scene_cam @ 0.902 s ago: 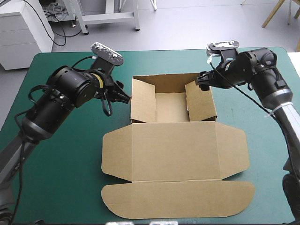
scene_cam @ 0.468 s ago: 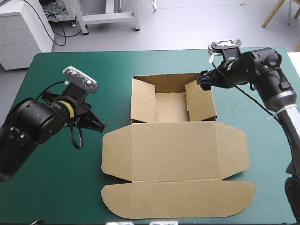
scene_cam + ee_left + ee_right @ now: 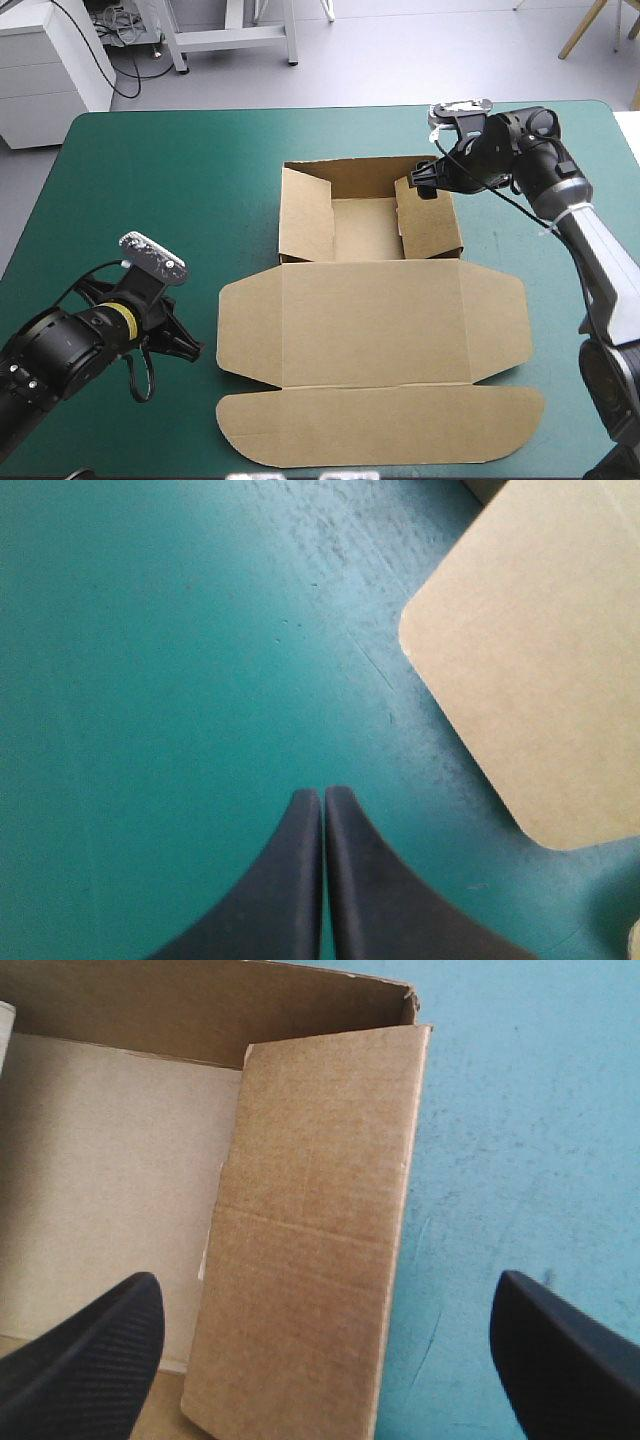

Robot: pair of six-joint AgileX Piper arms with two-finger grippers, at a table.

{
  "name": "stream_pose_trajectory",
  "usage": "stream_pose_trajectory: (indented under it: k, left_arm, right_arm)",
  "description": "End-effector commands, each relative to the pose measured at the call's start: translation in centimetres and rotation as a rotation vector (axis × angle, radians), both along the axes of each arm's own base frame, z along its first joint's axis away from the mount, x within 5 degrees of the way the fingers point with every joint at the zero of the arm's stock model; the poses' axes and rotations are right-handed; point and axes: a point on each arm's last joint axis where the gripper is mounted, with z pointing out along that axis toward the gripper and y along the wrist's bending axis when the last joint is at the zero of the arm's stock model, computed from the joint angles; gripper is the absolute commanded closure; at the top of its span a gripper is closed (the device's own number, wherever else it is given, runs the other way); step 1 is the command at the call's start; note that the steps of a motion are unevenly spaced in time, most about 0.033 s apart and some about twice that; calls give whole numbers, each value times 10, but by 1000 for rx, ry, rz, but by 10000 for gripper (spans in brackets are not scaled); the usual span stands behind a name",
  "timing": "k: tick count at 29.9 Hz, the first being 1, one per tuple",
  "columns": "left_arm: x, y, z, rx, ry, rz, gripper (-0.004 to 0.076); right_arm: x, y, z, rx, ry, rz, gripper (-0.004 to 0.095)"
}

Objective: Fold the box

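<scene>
At mid-table the box (image 3: 370, 320) sits open, lid flat; left jaws closed, right jaws wide, both empty.

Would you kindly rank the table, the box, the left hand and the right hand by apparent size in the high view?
1. Table
2. Box
3. Left hand and right hand: both small and much alike; the left sits nearer the camera, so I leave them unranked.
</scene>
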Motion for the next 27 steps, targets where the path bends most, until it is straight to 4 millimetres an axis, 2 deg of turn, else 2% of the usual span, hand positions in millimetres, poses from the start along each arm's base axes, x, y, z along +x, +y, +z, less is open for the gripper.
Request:
stream_pose_trajectory:
  k: [1,10,15,18,21,27]
  left_arm:
    - [-2,1,4,-45,-65,1,734]
    - [-4,3,-2,-27,-30,10,734]
    - [-3,3,-2,-22,-41,8,734]
    - [-3,3,-2,-22,-41,8,734]
    - [-3,3,-2,-22,-41,8,734]
    - [-3,3,-2,-24,-41,10,734]
  right_arm:
    - [8,0,9,-4,-86,-2,98]
    - [37,-3,-43,-45,43,-55,98]
    - [42,0,-54,-40,72,-29,99]
    - [43,1,-58,-46,81,-23,158]
    - [43,1,-59,-48,93,-23,347]
    - [42,0,-60,-50,100,-23,885]
